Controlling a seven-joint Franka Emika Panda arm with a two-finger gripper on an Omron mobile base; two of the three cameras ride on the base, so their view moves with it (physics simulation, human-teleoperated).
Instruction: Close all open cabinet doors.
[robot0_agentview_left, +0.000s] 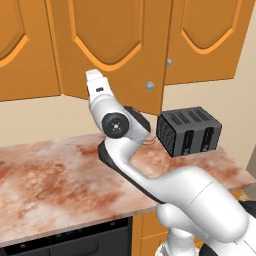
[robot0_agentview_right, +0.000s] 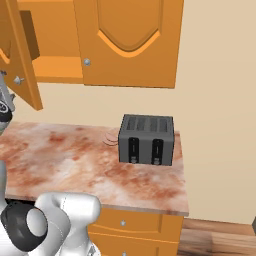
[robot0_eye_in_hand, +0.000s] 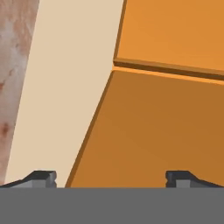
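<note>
One tall orange cabinet door stands swung out over the counter, its silver knob near the lower right corner. From the right base view this open door is seen almost edge-on, with the cabinet's inside behind it. To its right, the neighbouring door is closed. My hand is raised in front of the open door's lower left part. In the hand view my gripper is open, fingertips wide apart with nothing between them, facing orange wood close ahead.
A black four-slot toaster stands at the right end of the marble counter; a small flat plate lies beside it. More closed doors hang at the left and right. Beige wall is behind.
</note>
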